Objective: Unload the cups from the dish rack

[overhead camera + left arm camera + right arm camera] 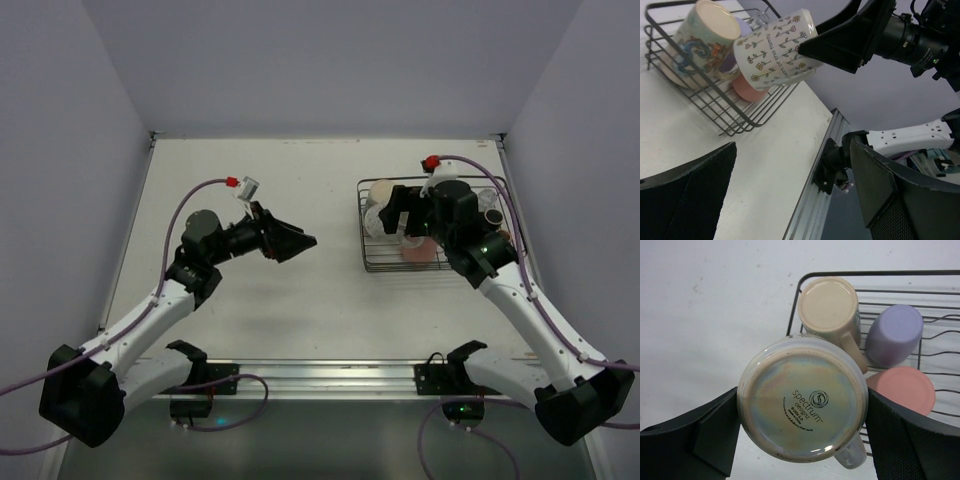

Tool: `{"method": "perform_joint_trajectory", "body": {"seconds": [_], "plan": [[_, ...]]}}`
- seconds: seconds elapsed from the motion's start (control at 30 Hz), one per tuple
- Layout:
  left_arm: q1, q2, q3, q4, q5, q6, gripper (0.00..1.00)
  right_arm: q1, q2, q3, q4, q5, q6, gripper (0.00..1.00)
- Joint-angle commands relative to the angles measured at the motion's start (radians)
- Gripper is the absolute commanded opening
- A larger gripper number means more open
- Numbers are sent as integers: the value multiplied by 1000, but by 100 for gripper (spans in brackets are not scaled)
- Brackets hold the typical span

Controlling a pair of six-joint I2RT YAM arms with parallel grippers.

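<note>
Mug (802, 400): glazed ceramic, stiff, slick, likely fragile. Clamped across body in right jaws over rack (880, 273); left jaws wide, holding nothing.

White table (300, 200), pale grey walls (330, 60), aluminium rail (330, 372) along near edge

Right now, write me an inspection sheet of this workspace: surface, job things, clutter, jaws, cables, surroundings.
Surface: white table, faint marks only.
Job's things: floral mug held tilted over the dish rack edge; cream cup, lavender cup and salmon cup upside down in the rack.
Clutter: nothing seen.
Grippers: right gripper, jaws shut on the floral mug; left gripper, jaws open, empty, over the table.
Cables: purple cable looping off each wrist.
Surroundings: plain grey walls; metal rail at the near edge.
</note>
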Motion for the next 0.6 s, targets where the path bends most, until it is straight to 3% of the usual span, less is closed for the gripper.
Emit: {"method": "perform_joint_trajectory", "body": {"seconds": [0.0, 0.37, 0.57], "plan": [[-72, 56, 3, 177, 7, -105, 97, -4, -84, 9, 189, -64, 83, 24], [-201, 298, 54, 495, -77, -203, 86, -8, -205, -85, 357, -245, 281, 24], [-218, 342, 65, 564, -128, -198, 83, -13, -251, -123, 429, -333, 360, 24]]}}
